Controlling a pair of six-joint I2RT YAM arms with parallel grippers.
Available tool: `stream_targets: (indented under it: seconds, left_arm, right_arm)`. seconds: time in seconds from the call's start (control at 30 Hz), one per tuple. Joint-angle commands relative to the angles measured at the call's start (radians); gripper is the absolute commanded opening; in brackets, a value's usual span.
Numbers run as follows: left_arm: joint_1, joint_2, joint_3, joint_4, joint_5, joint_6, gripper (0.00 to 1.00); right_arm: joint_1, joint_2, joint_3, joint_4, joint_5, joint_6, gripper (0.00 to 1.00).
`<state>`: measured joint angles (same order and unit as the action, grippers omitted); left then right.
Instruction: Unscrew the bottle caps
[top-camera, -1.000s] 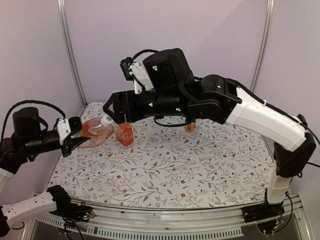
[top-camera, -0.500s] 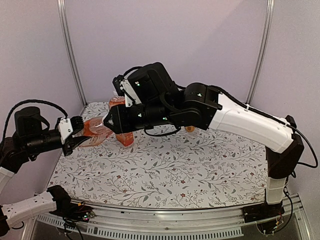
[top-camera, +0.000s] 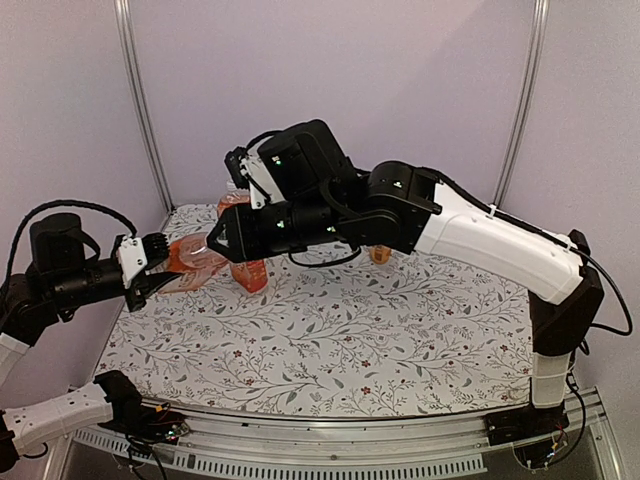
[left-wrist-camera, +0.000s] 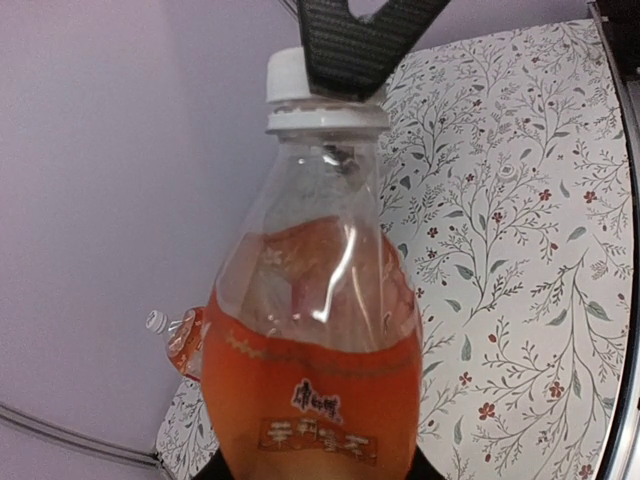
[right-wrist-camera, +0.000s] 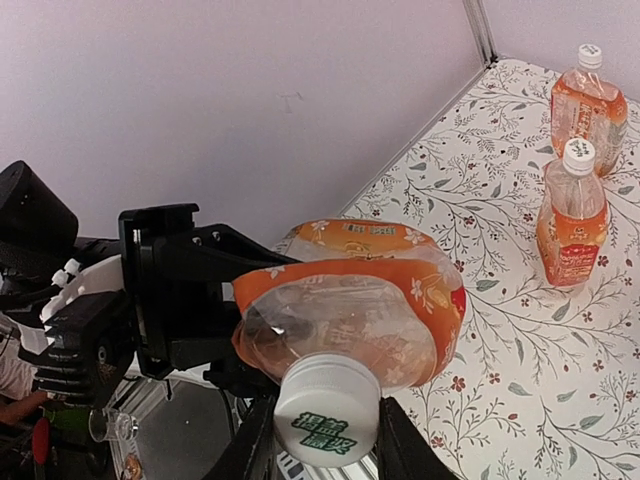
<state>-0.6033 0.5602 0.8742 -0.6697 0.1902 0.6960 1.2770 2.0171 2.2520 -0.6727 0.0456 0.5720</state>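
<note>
My left gripper (top-camera: 152, 268) is shut on the lower body of a clear orange-drink bottle (top-camera: 190, 257) and holds it tilted above the table's left edge. In the left wrist view the bottle (left-wrist-camera: 315, 330) fills the frame, with the left gripper (left-wrist-camera: 315, 472) mostly hidden behind its base. The bottle's white cap (right-wrist-camera: 327, 418) points at the right wrist camera. My right gripper (right-wrist-camera: 327, 445) is shut on that cap, one black finger (right-wrist-camera: 255, 445) pressing each side. The top view shows the right gripper (top-camera: 215, 243) at the bottle's neck, and the cap (left-wrist-camera: 292, 78) shows in the left wrist view.
Two capped orange-drink bottles (right-wrist-camera: 570, 220) (right-wrist-camera: 590, 95) stand on the flowered tablecloth (top-camera: 400, 330) behind the held one. Another bottle (top-camera: 381, 255) stands partly hidden behind the right arm at the back. The side wall runs close on the left.
The right arm has swung lower and in toward the held bottle, and its jaws, open just above the cap a second ago, have closed on it. The left arm has stayed put.
</note>
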Motion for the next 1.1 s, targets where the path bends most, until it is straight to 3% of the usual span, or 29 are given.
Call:
stream_targets:
  seconds: [0.0,0.03,0.1,0.27,0.4,0.5,0.9,1.07]
  left_arm:
    - [-0.012,-0.002,-0.009,0.018,0.011,0.013,0.07]
    - [-0.012,-0.001,-0.01,0.018,0.012,0.014,0.07]
    - [-0.013,-0.002,-0.011,0.018,0.015,0.012,0.07]
    - [-0.013,-0.003,0.018,-0.038,0.085,-0.012,0.05]
    - [-0.013,0.003,0.062,-0.241,0.293,0.038,0.05]
    - [-0.013,0.011,0.081,-0.343,0.402,0.066,0.05]
    - [-0.013,0.031,0.114,-0.476,0.473,0.141,0.05]
    - [-0.013,0.028,0.108,-0.468,0.484,0.14,0.05]
  right_arm:
    - [-0.014,0.021,0.024,-0.016,0.022,-0.011,0.29]
    - [-0.014,0.023,0.025,-0.015,0.018,-0.012,0.26]
    - [-0.013,0.026,0.026,-0.014,0.003,-0.024,0.01]
    - [0.002,0.007,0.003,-0.005,-0.181,-0.225,0.0]
    - [0.081,-0.084,-0.149,-0.02,-0.249,-0.679,0.0]
    - [0.123,-0.154,-0.242,-0.044,-0.226,-0.929,0.0]
    - [0.206,-0.216,-0.267,-0.186,-0.095,-1.398,0.0]
    - [0.212,-0.204,-0.25,-0.187,-0.05,-1.456,0.0]
